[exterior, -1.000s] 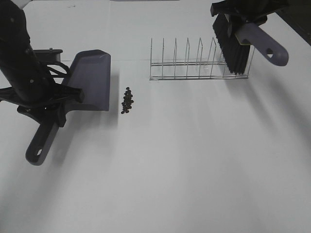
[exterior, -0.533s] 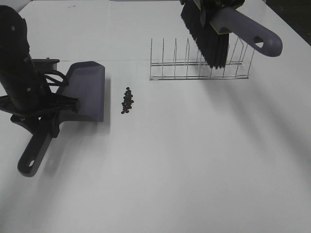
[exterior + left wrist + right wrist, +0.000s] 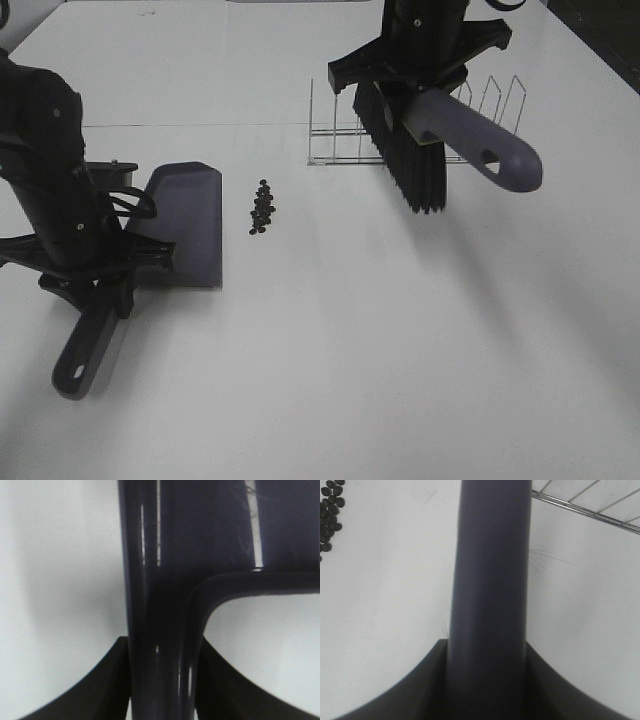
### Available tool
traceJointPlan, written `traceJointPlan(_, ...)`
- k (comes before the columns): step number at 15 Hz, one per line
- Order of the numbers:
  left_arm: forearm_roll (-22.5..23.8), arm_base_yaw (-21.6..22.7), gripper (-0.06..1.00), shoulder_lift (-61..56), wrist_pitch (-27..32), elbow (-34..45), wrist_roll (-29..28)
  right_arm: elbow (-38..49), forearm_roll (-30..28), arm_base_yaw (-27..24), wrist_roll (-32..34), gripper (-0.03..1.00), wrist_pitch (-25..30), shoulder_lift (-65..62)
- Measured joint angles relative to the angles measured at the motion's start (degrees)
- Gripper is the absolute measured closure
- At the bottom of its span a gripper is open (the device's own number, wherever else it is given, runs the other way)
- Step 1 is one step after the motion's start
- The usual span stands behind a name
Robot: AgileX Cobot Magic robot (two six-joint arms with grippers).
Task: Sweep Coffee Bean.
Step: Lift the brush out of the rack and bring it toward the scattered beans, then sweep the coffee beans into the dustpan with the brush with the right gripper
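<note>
Several tiny dark coffee beans (image 3: 262, 208) lie in a small pile on the white table; they also show in the right wrist view (image 3: 330, 511). My left gripper (image 3: 98, 272) is shut on the handle of the purple-grey dustpan (image 3: 190, 225), whose mouth faces the beans from their left, a short gap away. The handle fills the left wrist view (image 3: 155, 605). My right gripper (image 3: 420, 90) is shut on the handle of the brush (image 3: 482, 152) and holds it in the air to the right of the beans, black bristles (image 3: 412, 170) pointing down. The handle shows in the right wrist view (image 3: 490, 580).
A wire dish rack (image 3: 338, 140) stands at the back, behind the brush and to the right of the beans. The white table (image 3: 350, 380) stretches toward the front.
My right gripper has carried the brush left and toward the front, off the rack's right end. My left gripper has drawn the dustpan toward the front, still beside the beans.
</note>
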Motion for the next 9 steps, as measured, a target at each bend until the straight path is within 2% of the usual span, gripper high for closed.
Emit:
traceJointPlan(2,0.0,-0.9,0.60,2.3,-0.8,-0.5,-0.1,3.0,-1.8,2.2,2.9,0.66,-3.3,0.7)
traceJointPlan(9,0.0,-0.9,0.60,3.1,-0.2,-1.0,-0.1,2.5,-3.6,2.5,4.2,0.66,-4.0,10.4)
